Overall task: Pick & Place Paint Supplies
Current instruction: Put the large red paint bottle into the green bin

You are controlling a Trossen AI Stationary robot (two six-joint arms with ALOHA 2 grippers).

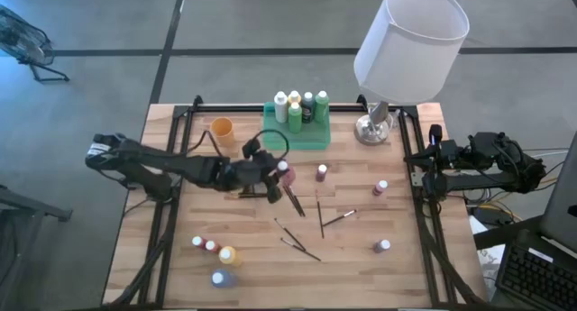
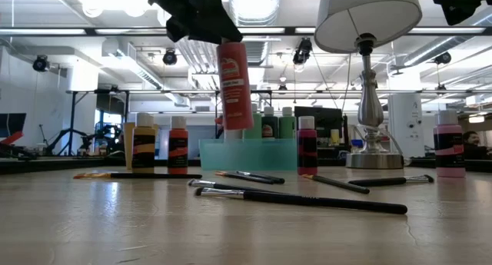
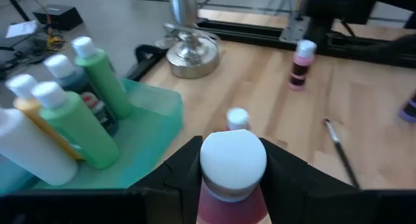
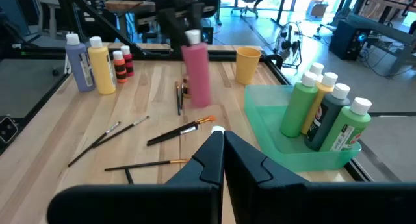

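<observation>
Bottles stand in a cluster at the table's near left corner: two small red ones (image 1: 203, 244), a yellow bottle (image 1: 228, 255) and a blue bottle (image 1: 219, 278). Farther back on that side an orange cup (image 1: 222, 130) stands upright; what it holds, if anything, cannot be made out. The left gripper (image 1: 273, 176) is clamped on a pink-red paint bottle (image 2: 233, 84) and holds it in the air, cap up, clear of the tabletop in the low view. The tray sits at the back centre and holds several upright bottles (image 1: 300, 106): white, yellow, dark green and light green, all with pale caps. In front of the tray a small pink bottle (image 1: 322, 172) stands alone on the wood, and several thin paintbrushes (image 1: 320, 219) lie scattered flat across the middle of the table. A lamp (image 1: 406, 50) with a white shade stands just right of the tray. Two more small bottles stand toward the right, one (image 1: 381, 187) farther back and one (image 1: 383, 246) nearer the front edge. The right gripper (image 4: 219, 141) waits at the table's right edge, fingers pressed together on nothing.
</observation>
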